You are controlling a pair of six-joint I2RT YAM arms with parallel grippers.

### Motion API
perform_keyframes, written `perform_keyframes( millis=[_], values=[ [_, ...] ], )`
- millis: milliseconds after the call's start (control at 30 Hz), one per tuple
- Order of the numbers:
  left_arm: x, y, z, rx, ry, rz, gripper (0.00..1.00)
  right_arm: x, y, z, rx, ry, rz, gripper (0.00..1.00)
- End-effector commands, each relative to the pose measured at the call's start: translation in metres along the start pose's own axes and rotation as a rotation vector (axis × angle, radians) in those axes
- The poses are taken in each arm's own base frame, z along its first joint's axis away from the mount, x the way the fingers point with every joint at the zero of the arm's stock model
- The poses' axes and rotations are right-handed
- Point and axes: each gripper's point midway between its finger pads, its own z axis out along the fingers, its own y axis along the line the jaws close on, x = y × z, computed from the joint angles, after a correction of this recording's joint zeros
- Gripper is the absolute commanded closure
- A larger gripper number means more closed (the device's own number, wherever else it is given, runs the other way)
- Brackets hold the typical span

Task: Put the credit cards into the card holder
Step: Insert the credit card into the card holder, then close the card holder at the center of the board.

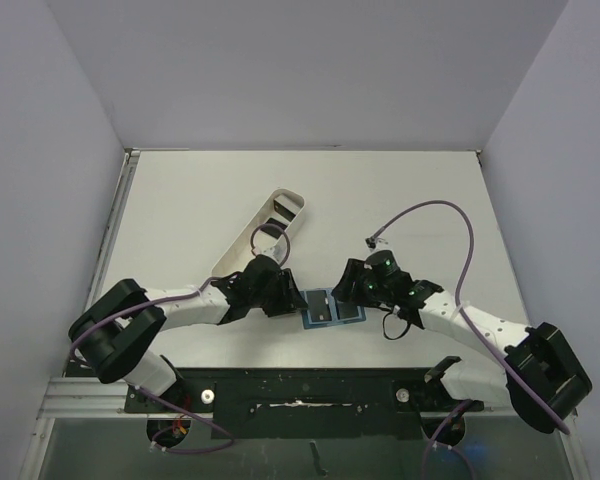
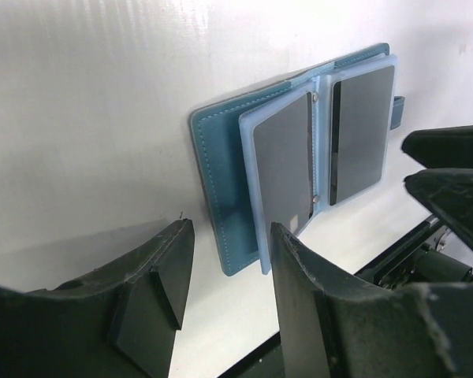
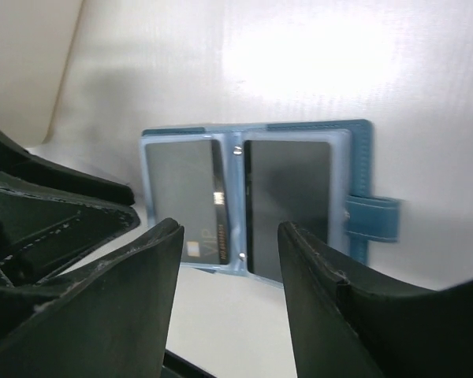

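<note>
The holder (image 1: 334, 307) lies open on the table (image 1: 400, 200) near its front edge, between the two grippers, and the main risk is a finger catching it. The left gripper (image 2: 229, 244) is spread with nothing between its fingers, and one finger (image 2: 299, 283) hangs right over the holder's near corner. A low sweep from there could hook the clear leaf (image 2: 248, 150), flip it, or drag the whole holder toward the edge. The right gripper (image 3: 230, 236) is also spread and holds nothing, and it sits just as close on the other side. If both move inward together, they could knock each other or crumple the soft cover (image 3: 355, 157). A shove could also slide a card out of its pocket. I cannot tell whether the left card (image 3: 177, 189), whose printed end lies at the leaf's near edge, is fully seated. The snap tab (image 3: 374, 216) sticks out loose and could snag too. By count there are two dark cards, the second being (image 3: 288, 197), each in a clear pocket. There is one holder, and one white tray (image 1: 270, 225) farther back, whose contents are too small to make out. I see no loose card on the table.
</note>
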Motion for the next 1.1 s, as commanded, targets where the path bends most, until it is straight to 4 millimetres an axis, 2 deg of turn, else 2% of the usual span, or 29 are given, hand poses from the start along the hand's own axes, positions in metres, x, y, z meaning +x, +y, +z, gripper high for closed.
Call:
perform_keyframes(
  millis=[0,333,467,833,1067],
  values=[
    [-0.011,-0.009,-0.003,0.021,-0.045,-0.004,0.57,-0.003,-0.024,-0.011,0.087,-0.013,-0.046,0.48],
    [-0.005,-0.019,0.013,0.076,0.005,-0.036,0.57,0.018,-0.041,-0.001,0.092,0.034,-0.024,0.48],
    [-0.003,-0.030,0.014,0.129,0.026,-0.055,0.58,0.024,-0.038,0.002,0.074,0.051,-0.049,0.49],
    [-0.016,-0.081,-0.009,0.308,0.010,-0.069,0.67,0.033,-0.039,-0.002,0.053,0.059,-0.043,0.50],
    [-0.013,-0.093,-0.010,0.371,0.020,-0.072,0.67,0.041,-0.037,0.000,0.016,0.060,-0.018,0.50]
  ],
)
